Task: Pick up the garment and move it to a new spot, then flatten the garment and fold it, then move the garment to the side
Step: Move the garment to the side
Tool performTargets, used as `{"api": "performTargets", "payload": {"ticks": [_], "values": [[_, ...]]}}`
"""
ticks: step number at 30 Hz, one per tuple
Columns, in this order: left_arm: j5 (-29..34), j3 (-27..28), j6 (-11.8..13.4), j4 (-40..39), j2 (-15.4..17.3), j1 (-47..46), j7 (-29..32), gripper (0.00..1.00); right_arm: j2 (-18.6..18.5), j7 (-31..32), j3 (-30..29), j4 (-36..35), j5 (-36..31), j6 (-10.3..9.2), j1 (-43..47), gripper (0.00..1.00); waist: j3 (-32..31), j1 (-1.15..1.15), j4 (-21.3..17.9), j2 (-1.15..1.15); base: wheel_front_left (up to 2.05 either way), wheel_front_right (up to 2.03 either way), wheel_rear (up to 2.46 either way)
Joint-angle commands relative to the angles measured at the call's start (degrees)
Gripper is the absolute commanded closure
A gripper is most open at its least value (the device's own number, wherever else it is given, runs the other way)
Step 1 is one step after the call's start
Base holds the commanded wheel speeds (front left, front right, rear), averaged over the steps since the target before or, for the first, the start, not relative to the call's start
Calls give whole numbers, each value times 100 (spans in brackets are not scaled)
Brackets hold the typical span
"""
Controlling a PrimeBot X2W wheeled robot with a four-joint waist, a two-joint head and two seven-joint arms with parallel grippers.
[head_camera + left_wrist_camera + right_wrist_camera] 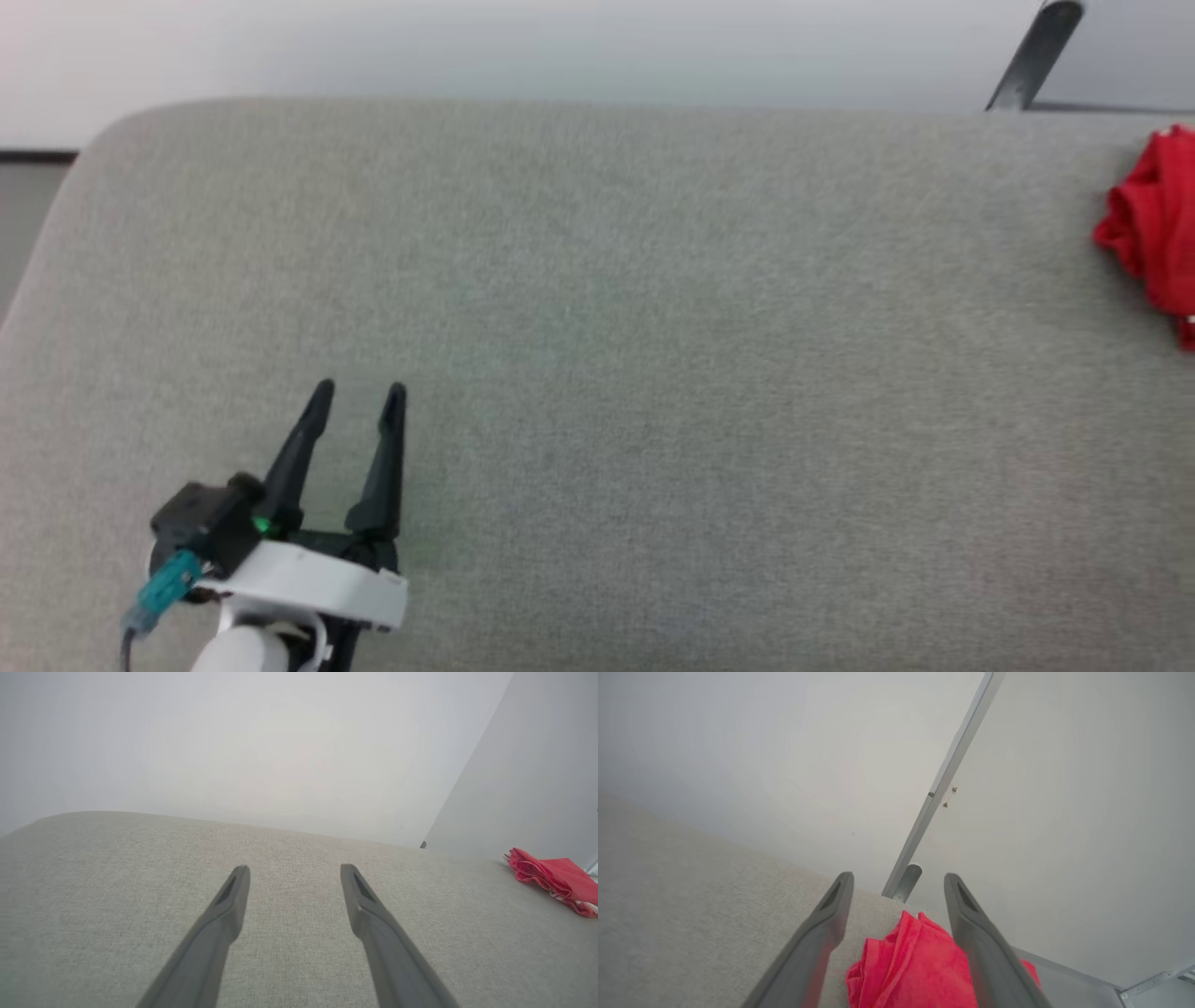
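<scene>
I count one garment (1153,224): a red crumpled heap at the far right edge of the grey fabric-covered desk (597,327). Two pincers: left pincer (359,392), near left, spread, holding nothing; right pincer (899,879), spread over the garment.

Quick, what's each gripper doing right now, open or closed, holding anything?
Left gripper: open, holding nothing.
Right gripper: open, fingers clear of the red garment, not clamped on it.
</scene>
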Motion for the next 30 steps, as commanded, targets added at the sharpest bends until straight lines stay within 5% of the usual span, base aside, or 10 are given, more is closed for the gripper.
{"api": "performTargets", "payload": {"ticks": [1,13,30], "values": [[49,99,-14,-14,14,128,-5,0,130,-27,-164,-359,-93,-7,326,0,-403,0,-264,0,0,0,0],[117,566,-14,-61,32,586,-5,0,1150,-33,-1894,-2849,-904,-7,3049,0,-883,0,-386,0,0,0,0],[13,1033,-14,-327,164,1212,-5,0,1850,-35,-2301,-3969,-1018,-7,4526,0,-1172,0,-531,0,0,0,0]]}}
